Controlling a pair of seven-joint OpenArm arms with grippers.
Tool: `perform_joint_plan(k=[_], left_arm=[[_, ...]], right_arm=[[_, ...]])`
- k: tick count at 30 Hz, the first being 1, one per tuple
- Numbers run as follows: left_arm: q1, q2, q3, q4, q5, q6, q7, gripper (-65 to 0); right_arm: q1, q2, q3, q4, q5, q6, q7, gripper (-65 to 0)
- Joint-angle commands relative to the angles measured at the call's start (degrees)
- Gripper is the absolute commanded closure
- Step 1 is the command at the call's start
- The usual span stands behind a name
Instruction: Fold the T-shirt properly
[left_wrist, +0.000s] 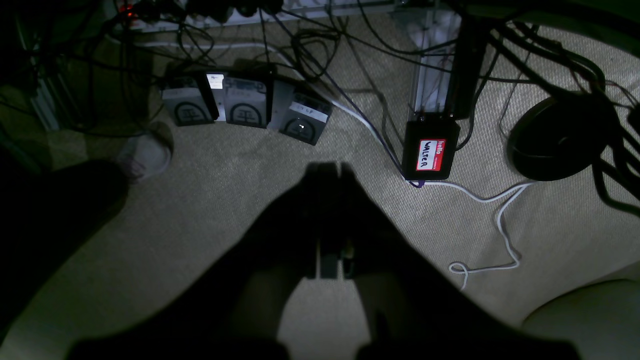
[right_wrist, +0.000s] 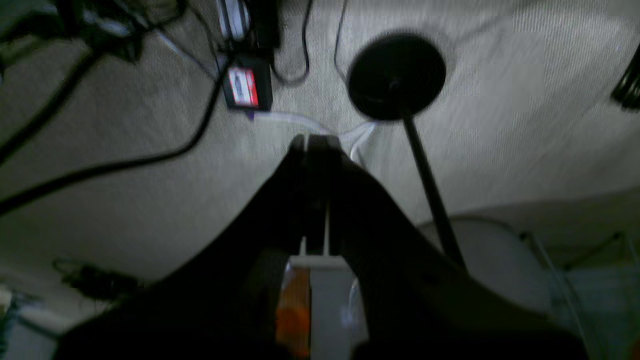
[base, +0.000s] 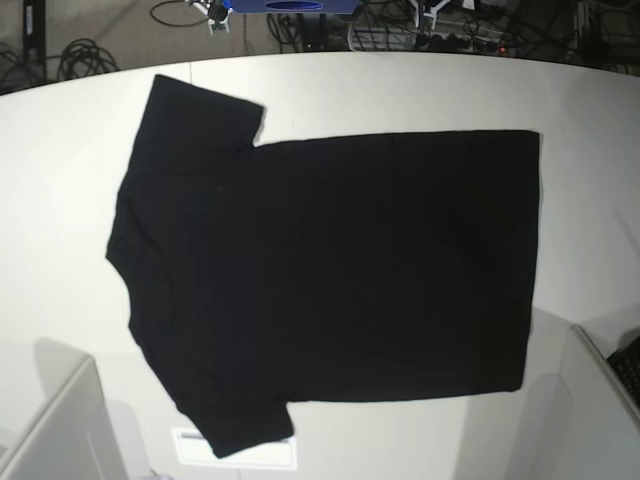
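Observation:
The black T-shirt (base: 330, 270) lies spread flat on the white table (base: 590, 110) in the base view. Its sleeves point to the far left and near left and its hem runs along the right; no print shows. Parts of both grippers appear at the top edge of that view. In the left wrist view my left gripper (left_wrist: 327, 169) is shut with nothing in it, hanging over carpeted floor. In the right wrist view my right gripper (right_wrist: 312, 141) is likewise shut and empty above the floor. Both are off the table, away from the shirt.
Below the grippers are cables, a black box with a red name label (left_wrist: 431, 152), three grey pedals (left_wrist: 245, 107) and a black round stand base (right_wrist: 396, 76). Pale panels rise at the table's near corners. More cables lie beyond the far edge.

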Motion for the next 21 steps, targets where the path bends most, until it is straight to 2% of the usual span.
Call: perform_joint_plan(k=[1, 5, 11, 13, 15, 17, 21], left_arm=[[2.12, -0.40, -0.01, 0.16, 0.34, 0.12, 0.01, 0.0], [8.62, -2.77, -0.01, 9.92, -0.10, 0.12, 0.19, 0.0], [20.49, -6.11, -0.71, 26.18, -0.28, 0.12, 0.45, 0.0], [24.80, -6.81, -0.80, 31.63, -0.36, 0.12, 0.28, 0.0], [29.37, -6.90, -1.24, 37.26, -0.80, 0.12, 0.19, 0.0], [34.12, -7.61, -3.79, 43.68, -3.53, 0.12, 0.19, 0.0], [42.20, -10.07, -6.78, 55.90, -10.91, 0.12, 0.10, 0.0]], right_arm=[[-2.01, 0.19, 2.02, 1.57, 0.10, -0.47, -1.04, 0.0], [-10.27, 0.19, 7.38, 15.55, -0.16, -0.47, -5.61, 0.0], [-24.16, -0.08, 8.09, 41.13, 0.01, -0.47, -18.09, 0.0], [-28.65, -0.43, 10.20, 49.22, 0.01, -0.47, -19.85, 0.0], [-32.08, -2.27, 13.36, 56.34, 0.01, -0.47, -20.73, 0.0], [-34.89, -4.30, 17.84, 63.64, 0.01, -0.47, -21.70, 0.0], [-39.64, -6.67, 22.24, 77.18, 0.01, -0.38, -23.37, 0.0]])
